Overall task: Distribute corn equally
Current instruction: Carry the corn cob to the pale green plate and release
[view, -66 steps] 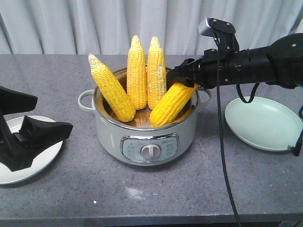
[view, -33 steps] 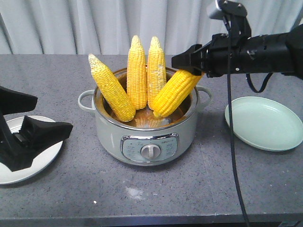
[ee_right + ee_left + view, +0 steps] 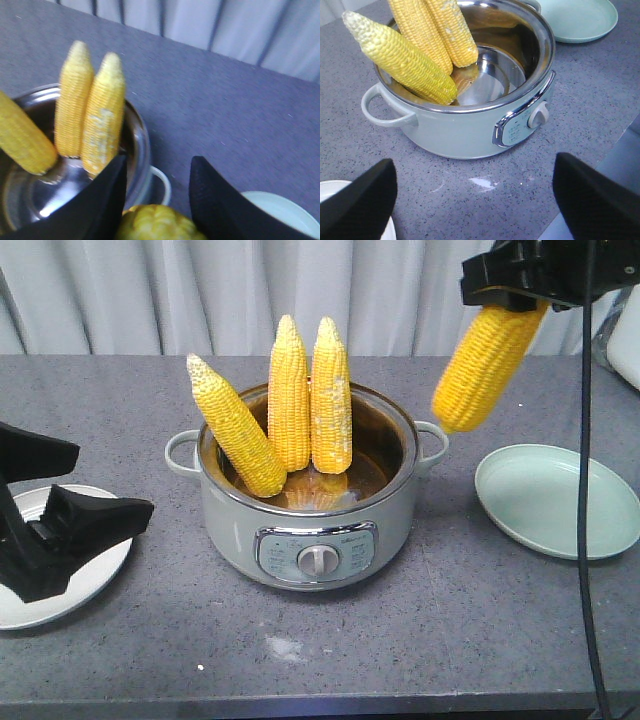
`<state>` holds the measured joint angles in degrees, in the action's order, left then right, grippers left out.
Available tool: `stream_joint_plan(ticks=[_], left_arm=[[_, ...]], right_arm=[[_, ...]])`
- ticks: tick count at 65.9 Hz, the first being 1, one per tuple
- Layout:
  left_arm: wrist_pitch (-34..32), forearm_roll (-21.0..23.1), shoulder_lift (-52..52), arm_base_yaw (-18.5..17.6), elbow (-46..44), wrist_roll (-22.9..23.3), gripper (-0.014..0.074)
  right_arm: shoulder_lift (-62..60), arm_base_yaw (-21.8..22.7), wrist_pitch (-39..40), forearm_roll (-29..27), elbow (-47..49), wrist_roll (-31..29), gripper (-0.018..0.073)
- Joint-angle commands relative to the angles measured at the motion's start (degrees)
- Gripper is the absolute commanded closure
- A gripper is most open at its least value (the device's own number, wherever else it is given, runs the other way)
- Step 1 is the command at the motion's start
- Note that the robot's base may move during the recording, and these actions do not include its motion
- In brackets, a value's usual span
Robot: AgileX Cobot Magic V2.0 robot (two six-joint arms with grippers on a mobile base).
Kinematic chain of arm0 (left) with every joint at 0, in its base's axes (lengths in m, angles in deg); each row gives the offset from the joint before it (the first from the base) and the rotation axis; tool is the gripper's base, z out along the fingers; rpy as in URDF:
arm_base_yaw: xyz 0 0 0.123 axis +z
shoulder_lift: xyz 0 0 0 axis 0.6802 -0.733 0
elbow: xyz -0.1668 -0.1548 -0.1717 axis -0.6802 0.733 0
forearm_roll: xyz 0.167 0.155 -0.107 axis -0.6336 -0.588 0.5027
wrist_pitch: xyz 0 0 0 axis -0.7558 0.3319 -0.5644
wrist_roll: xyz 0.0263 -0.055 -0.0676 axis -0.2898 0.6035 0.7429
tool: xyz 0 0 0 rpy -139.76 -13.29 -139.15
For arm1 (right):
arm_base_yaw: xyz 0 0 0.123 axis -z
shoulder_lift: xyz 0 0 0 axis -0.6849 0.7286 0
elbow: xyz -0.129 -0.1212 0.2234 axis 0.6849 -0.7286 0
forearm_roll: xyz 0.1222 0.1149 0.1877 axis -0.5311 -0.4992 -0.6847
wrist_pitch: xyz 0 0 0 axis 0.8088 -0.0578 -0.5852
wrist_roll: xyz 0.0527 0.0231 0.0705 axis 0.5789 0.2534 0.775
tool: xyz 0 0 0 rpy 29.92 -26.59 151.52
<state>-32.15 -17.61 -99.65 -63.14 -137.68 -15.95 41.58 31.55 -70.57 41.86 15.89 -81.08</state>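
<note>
Three corn cobs stand leaning inside the pale green electric pot. My right gripper is shut on the top end of a fourth cob. That cob hangs tilted in the air, above the gap between the pot's right handle and the green plate. In the right wrist view the held cob sits between the black fingers. My left gripper stands open and holds nothing, over a white plate left of the pot.
The grey counter's front edge runs well below the pot. A curtain hangs behind the table. A black cable drops from the right arm across the green plate. A white object shows at the far right edge.
My right gripper has lifted its cob up out of the pot and carried it to the right, high above the table. The left arm and the three other cobs have not moved.
</note>
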Motion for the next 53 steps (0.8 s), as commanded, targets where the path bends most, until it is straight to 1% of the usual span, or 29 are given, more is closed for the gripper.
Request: stream_joint_plan(ticks=[1,5,8,11,26,32,45,53], left_arm=[[-3.4,1.46,0.37,-0.34,-1.75,0.12,0.0004],[-3.4,1.4,0.37,-0.34,-1.75,0.12,0.0004],[-3.4,1.4,0.37,-0.34,-1.75,0.12,0.0004],[-3.4,1.4,0.37,-0.34,-1.75,0.12,0.0004],[-3.4,1.35,0.37,-0.34,-1.75,0.12,0.0004],[-3.4,1.35,0.37,-0.34,-1.75,0.12,0.0004],[-3.45,1.35,0.37,-0.34,-1.75,0.12,0.0004],[-3.45,1.35,0.37,-0.34,-1.75,0.12,0.0004]], right_arm=[[-2.02,-0.04,0.01,10.07,2.13,6.44,0.0331],[-1.7,-0.04,-1.64,15.24,2.13,8.62,0.0327],[-1.34,0.16,-3.06,17.84,2.13,9.57,0.0321],[-0.8,0.92,-3.93,18.86,2.13,10.33,0.0314],[3.84,9.38,-7.88,17.83,2.13,10.21,0.0308],[5.92,11.68,-9.5,17.44,2.19,9.86,0.0308],[9.9,14.25,-11.59,15.07,2.19,7.98,0.0308],[12.02,14.25,-11.52,14.75,2.19,7.57,0.0308]])
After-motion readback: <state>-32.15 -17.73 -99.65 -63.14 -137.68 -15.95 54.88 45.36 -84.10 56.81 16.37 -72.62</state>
